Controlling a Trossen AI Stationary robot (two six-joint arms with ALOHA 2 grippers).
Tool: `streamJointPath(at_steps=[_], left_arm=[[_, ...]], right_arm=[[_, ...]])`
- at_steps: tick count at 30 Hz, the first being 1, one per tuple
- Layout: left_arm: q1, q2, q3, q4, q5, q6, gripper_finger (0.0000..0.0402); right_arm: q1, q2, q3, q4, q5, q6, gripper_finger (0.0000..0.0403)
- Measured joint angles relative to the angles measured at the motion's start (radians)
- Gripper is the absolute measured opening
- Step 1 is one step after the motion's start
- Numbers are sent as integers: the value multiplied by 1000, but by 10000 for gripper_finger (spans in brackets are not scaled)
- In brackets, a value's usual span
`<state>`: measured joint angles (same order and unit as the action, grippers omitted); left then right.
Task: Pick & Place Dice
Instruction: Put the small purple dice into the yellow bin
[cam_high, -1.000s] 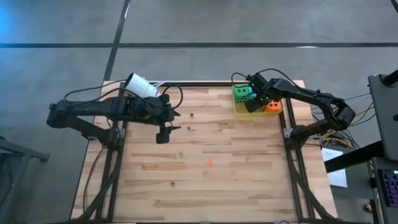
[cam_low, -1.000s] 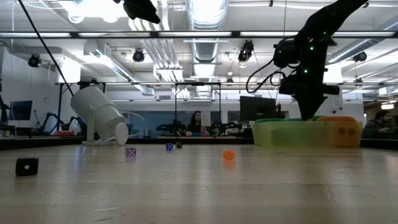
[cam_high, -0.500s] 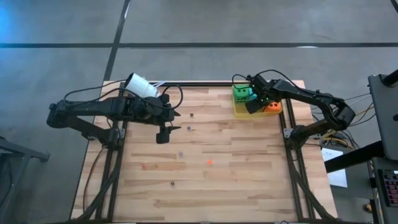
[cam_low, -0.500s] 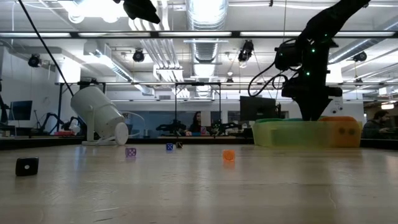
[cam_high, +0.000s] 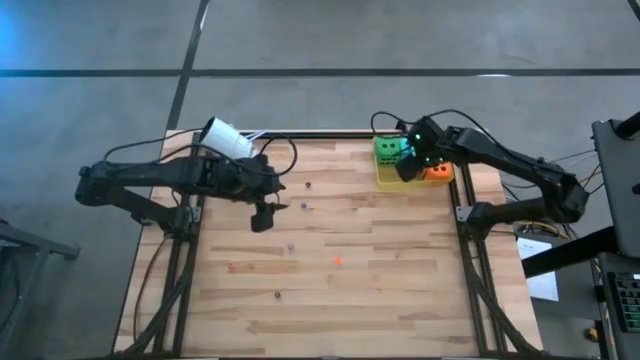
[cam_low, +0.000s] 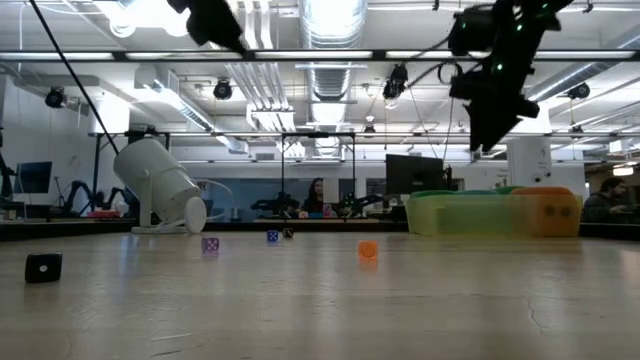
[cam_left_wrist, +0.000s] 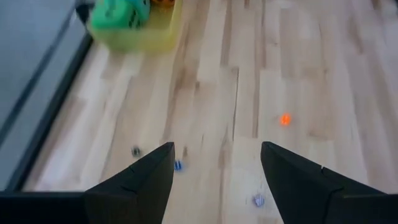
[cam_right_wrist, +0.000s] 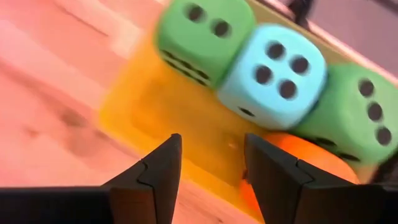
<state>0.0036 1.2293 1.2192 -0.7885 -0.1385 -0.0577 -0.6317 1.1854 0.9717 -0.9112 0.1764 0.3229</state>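
Right gripper (cam_high: 406, 168) hangs raised above the yellow tray (cam_high: 384, 181) at the table's far right corner, fingers (cam_right_wrist: 152, 180) parted with nothing between them. All four dice sit packed together in that tray: two green dice (cam_right_wrist: 202, 37), a teal die (cam_right_wrist: 277, 74) between them, and an orange die (cam_right_wrist: 305, 165) beside these. Left gripper (cam_high: 262, 217) hovers over the left-centre of the table (cam_high: 380, 290), jaws wide and empty, with a tipped white cup (cam_high: 228, 137) behind it and several tiny dice (cam_low: 367, 250) scattered across the boards.
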Motion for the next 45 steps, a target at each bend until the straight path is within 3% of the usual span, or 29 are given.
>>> streamJointPath(at_steps=[10,24,45], left_arm=[[-73,1,-218,-5,12,-77,245],[-129,18,-622,637,64,-169,241],[-159,336,-642,840,94,-64,241]], right_arm=[[237,-164,-27,84,0,11,173],[469,-203,-28,156,2,2,168],[503,-208,-28,193,0,-8,160]])
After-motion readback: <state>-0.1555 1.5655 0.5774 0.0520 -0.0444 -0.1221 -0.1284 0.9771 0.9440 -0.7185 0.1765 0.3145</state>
